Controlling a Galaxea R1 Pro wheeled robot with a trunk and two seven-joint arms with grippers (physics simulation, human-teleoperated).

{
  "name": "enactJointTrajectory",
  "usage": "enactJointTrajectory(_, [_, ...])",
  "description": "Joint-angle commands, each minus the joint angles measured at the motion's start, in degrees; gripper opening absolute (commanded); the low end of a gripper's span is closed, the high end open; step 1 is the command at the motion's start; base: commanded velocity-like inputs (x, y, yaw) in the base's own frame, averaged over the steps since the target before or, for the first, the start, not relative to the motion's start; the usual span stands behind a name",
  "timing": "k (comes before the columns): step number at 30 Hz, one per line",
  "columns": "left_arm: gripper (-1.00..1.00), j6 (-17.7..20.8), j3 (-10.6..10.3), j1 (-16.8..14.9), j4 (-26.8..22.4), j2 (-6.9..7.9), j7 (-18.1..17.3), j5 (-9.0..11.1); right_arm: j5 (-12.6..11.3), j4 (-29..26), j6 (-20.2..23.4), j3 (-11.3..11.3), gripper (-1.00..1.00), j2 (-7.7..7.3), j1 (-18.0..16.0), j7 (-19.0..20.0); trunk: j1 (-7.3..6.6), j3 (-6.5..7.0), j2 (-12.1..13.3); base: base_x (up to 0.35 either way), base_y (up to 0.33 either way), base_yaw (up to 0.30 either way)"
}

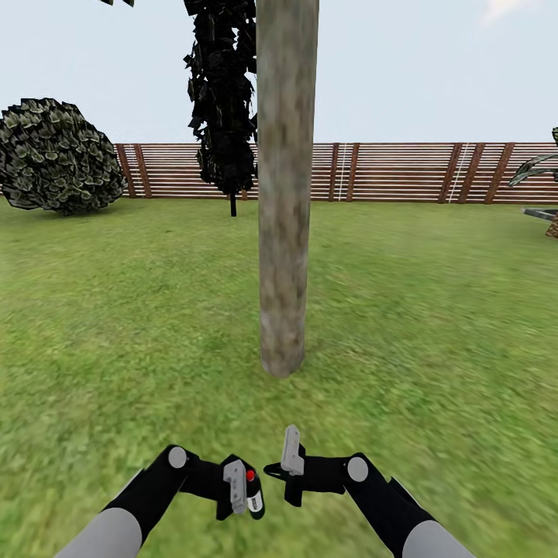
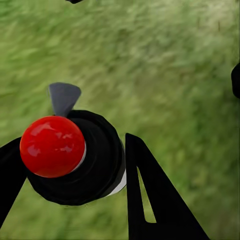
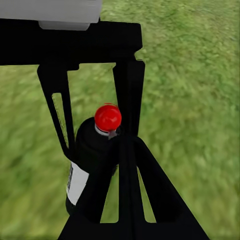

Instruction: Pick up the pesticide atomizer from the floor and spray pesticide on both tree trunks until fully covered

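Note:
One thick grey-tan mottled tree trunk (image 1: pixel 285 194) rises from the grass floor (image 1: pixel 434 325) straight ahead, a short way beyond both grippers. My left gripper (image 1: pixel 246 502) is shut on the pesticide atomizer (image 1: pixel 253 491), a black bottle with a red round cap and a white label. In the left wrist view the atomizer (image 2: pixel 95 165) sits between the black fingers (image 2: pixel 150 200), red cap facing the camera. My right gripper (image 1: pixel 273 470) hangs just right of the bottle with its jaws together and nothing in them. In the right wrist view its fingertips (image 3: pixel 125 145) overlap the atomizer (image 3: pixel 92 150).
A brown slatted fence (image 1: pixel 403 172) closes the garden at the back. A black cone-shaped tree (image 1: pixel 225 93) stands behind the trunk on the left, a round leafy bush (image 1: pixel 58 159) at far left, a short palm (image 1: pixel 542 167) at the right edge. Open lawn lies on both sides of the trunk.

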Motion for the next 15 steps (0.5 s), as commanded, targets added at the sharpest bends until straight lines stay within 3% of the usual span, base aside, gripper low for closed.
enactJointTrajectory(1, [-1.00,0.0,0.0,0.0,0.0,-0.28,-0.1,0.0,0.0,0.0,0.0,0.0,-1.00,0.00,0.0,0.0,0.00,0.00,0.0,0.000,0.000,0.000])
enactJointTrajectory(15, [-1.00,-0.1,0.0,-0.1,0.1,-1.14,-0.3,0.1,0.0,0.0,0.0,0.0,-1.00,0.01,0.0,0.0,0.00,0.00,0.0,0.000,0.000,0.000])
